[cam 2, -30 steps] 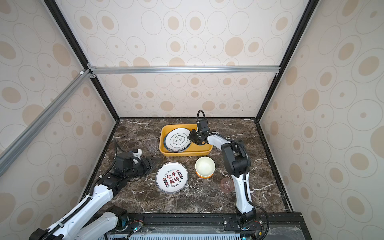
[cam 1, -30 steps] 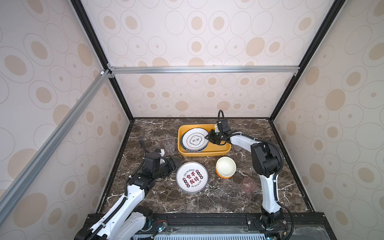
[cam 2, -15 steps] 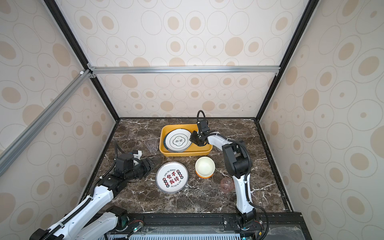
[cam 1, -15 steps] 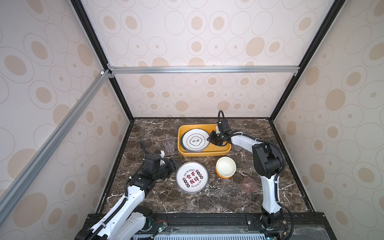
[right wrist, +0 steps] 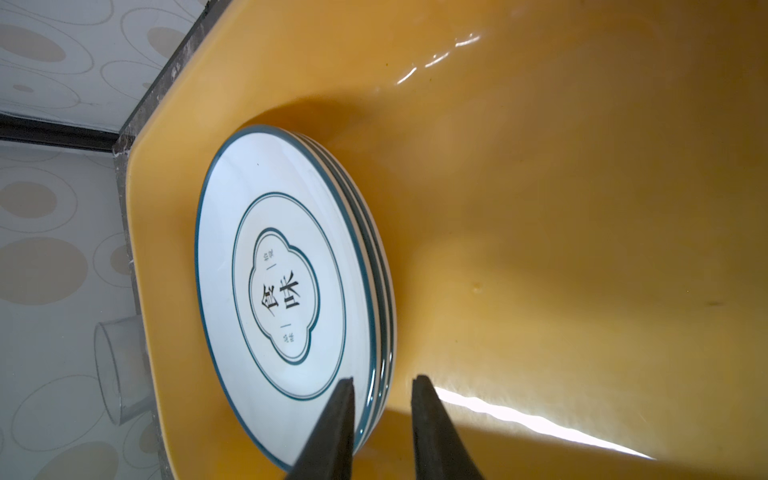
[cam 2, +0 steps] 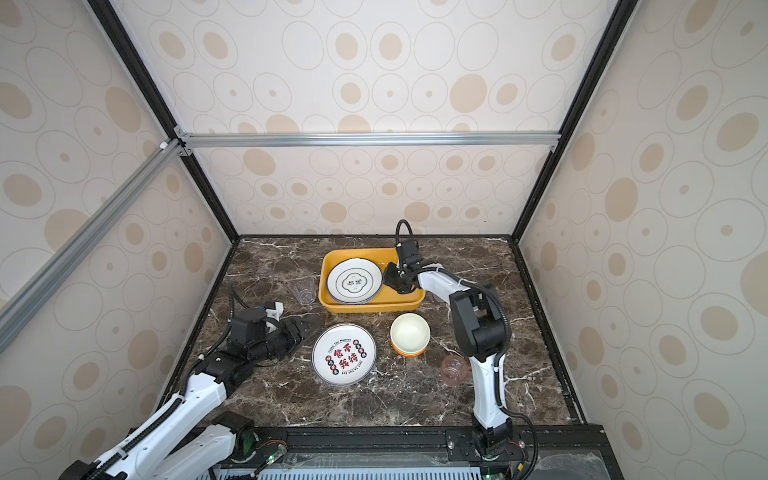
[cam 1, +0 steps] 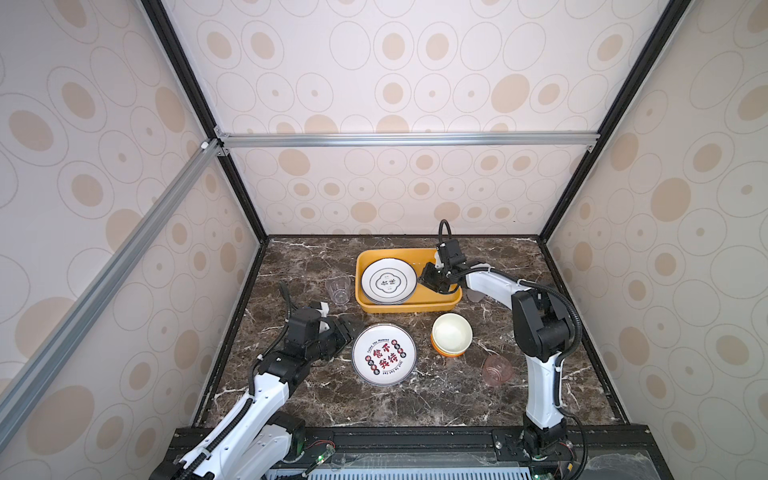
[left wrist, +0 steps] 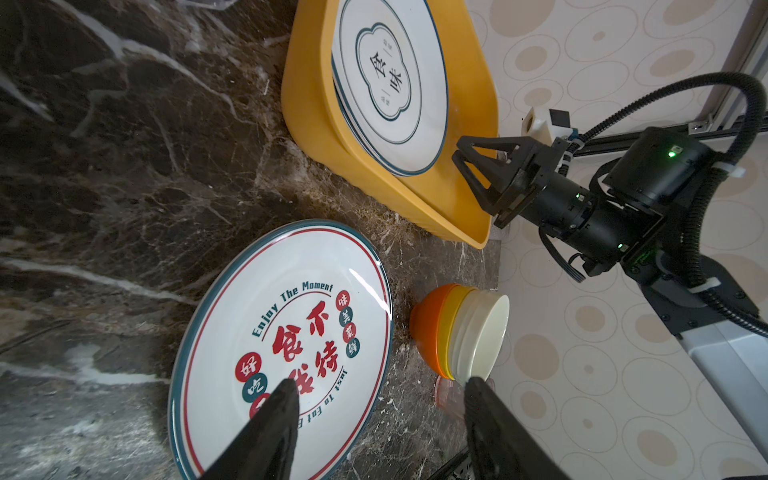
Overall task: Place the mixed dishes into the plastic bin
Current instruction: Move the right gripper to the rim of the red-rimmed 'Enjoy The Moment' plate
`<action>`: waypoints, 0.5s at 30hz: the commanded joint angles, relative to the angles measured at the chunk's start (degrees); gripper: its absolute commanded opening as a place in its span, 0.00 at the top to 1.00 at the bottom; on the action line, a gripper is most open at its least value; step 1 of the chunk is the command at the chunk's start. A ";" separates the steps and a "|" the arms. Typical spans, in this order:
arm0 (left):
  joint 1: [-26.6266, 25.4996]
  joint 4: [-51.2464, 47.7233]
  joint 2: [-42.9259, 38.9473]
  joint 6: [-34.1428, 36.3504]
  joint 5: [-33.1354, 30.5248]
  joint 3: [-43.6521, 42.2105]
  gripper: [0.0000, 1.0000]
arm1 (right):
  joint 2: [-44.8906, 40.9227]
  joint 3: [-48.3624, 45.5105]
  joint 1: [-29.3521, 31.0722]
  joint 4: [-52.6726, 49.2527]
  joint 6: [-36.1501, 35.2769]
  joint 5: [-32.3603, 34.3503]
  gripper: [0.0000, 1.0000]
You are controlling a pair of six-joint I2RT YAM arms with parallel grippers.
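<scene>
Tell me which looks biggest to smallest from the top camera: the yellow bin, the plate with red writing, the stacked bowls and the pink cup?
In a top view, largest first:
1. yellow bin
2. plate with red writing
3. stacked bowls
4. pink cup
The bin sits farther back, yet clearly looks largest.

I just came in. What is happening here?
The robot is moving dishes into the yellow bin. The right gripper reaches into it, jaws just clear of the rim of the stacked plates; it holds nothing. The open left gripper hovers at the red-lettered plate. The bowls, a clear cup and a pink cup stand on the table.
</scene>
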 commanded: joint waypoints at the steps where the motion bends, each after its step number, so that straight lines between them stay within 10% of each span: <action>1: -0.17 -0.60 -0.49 0.88 -0.66 -0.08 0.37 | -4.56 -1.37 0.13 -1.96 -1.07 0.40 0.73; 15: -0.15 -7.42 1.17 7.17 -4.42 2.07 0.41 | -18.10 -8.04 3.17 -7.91 -5.76 -3.81 0.65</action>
